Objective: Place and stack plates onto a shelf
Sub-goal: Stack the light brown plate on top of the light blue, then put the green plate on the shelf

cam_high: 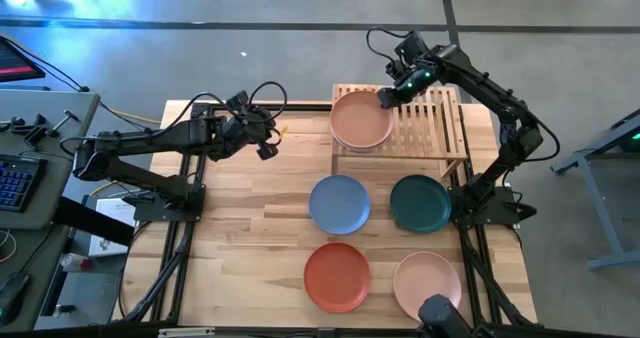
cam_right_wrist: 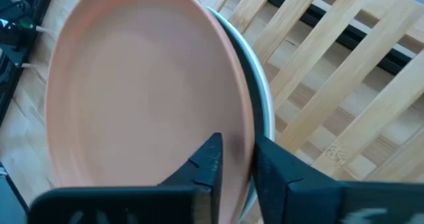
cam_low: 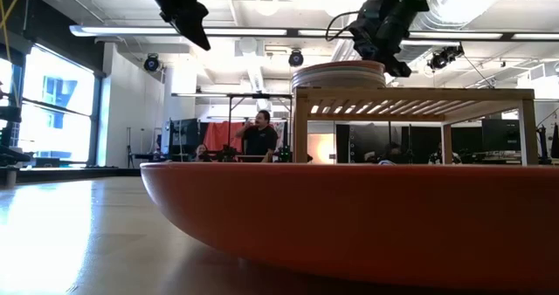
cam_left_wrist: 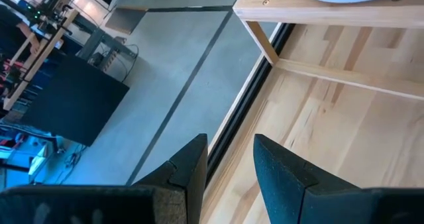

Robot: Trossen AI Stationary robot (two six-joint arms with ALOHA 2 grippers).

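Note:
A peach plate (cam_high: 361,120) tops a stack on the left half of the light-wood shelf (cam_high: 440,128), with a pale teal plate (cam_right_wrist: 264,101) showing under it. My right gripper (cam_high: 385,98) is at the stack's far right rim, shut on the peach plate (cam_right_wrist: 132,85). Blue (cam_high: 339,204), dark green (cam_high: 420,203), terracotta-orange (cam_high: 337,276) and pink (cam_high: 427,283) plates lie flat on the table. My left gripper (cam_high: 267,146) hangs open in the air left of the shelf, holding nothing (cam_left_wrist: 230,141). My right gripper pinches the peach plate's rim (cam_right_wrist: 240,128) between its two fingers, one finger (cam_right_wrist: 209,159) over the plate's inside and the other (cam_right_wrist: 275,168) outside the rim. It comes slanting down from the far right. The plate lies flat on the stack (cam_low: 336,72).
The shelf's right half (cam_high: 440,113) is bare slats. In the low view the terracotta plate (cam_low: 349,216) fills the foreground, with the shelf (cam_low: 410,99) behind it. People sit in the room beyond the table. Bare tabletop lies on the left (cam_high: 240,218).

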